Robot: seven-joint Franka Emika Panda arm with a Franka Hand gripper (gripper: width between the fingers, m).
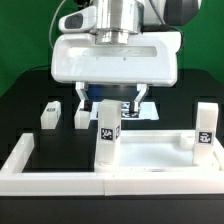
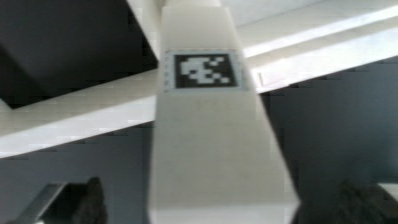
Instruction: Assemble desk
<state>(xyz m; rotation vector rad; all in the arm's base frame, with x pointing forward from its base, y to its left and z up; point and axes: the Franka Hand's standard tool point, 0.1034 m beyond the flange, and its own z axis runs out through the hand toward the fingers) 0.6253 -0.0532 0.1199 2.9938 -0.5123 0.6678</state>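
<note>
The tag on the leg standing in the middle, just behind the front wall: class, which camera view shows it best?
The wrist view: there the tag sits large on the leg, its pattern readable though slightly blurred. The exterior view shows the tag only as a small dark patch on the whole upright leg.

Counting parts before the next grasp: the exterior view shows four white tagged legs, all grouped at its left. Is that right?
Not quite. There are four white tagged legs, but they are not all grouped. Only one leg and a second leg sit at the exterior view's left. A third leg stands front centre and a fourth leg at the far right. The exterior view shows this.
</note>
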